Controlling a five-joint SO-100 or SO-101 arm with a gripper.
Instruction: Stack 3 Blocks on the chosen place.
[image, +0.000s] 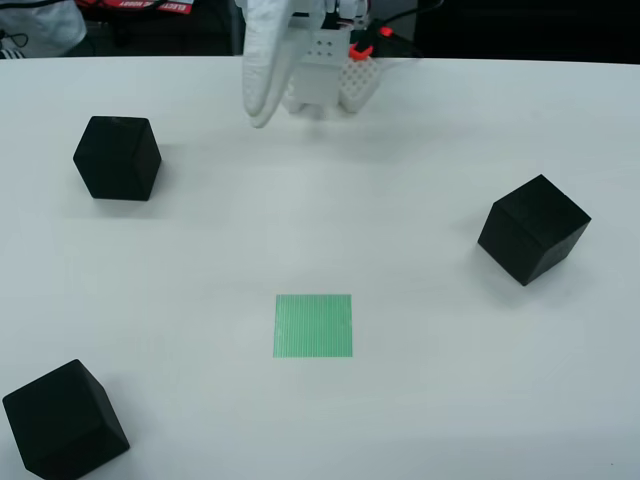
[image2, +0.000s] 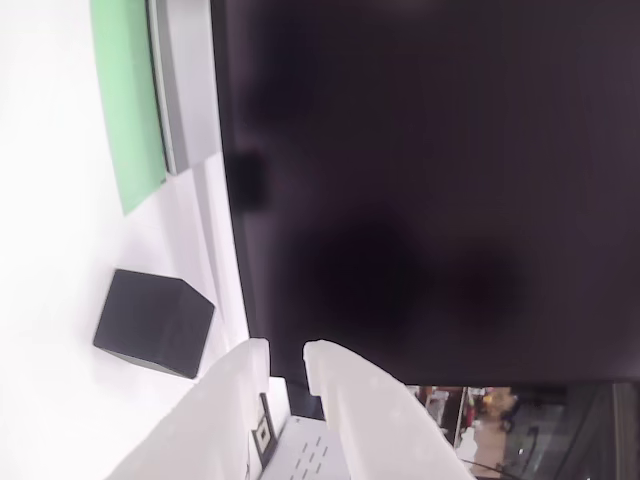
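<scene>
Three black blocks (image: 117, 157) (image: 533, 229) (image: 65, 421) surround one green square (image: 313, 325); the empty pincer (image2: 287, 352) stands slightly apart.

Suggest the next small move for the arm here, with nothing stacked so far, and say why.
Probably swing the gripper toward the upper-left block and lower over it. The green square lies bare, all three blocks sit apart on the table, and the fingers, slightly parted in the wrist view, hold nothing. That block looks nearest the arm.
</scene>
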